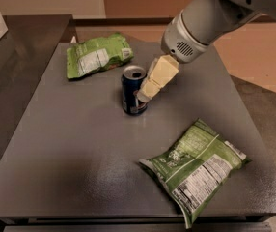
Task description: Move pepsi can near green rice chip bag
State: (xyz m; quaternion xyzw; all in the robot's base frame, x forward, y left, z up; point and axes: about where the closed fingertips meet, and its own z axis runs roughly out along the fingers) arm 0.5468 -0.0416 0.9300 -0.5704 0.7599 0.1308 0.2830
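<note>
- The pepsi can (130, 98) stands upright around the middle of the grey table (70, 144), a bit toward the far side. It's dark blue with a silver top, and the opening is visible.
- The gripper (144, 94) is the cream-coloured piece at the end of the arm. It slants down and to the left, and its tip sits right at the can's right side, overlapping it from this angle. I honestly can't tell if it's actually touching the can.
- I also can't tell whether the claw is open, closed or gripping anything. It just reads as one pale block from here.
- The arm (200, 23) comes in from the upper right, fat grey-white housing with a little vent grille on the round end.
- The green rice chip bag (98, 56) lies flat at the far left part of the table, light yellow-green with a pale label panel. It's close to the can but there's a clear strip of bare table between them, so they aren't touching.
- A bigger, darker green chip bag (196, 166) lies near the front right corner, nutrition panel facing up, well apart from the can.
- A dark counter (12, 71) runs along the table's left side, and there's tan floor (258, 57) off to the right.
</note>
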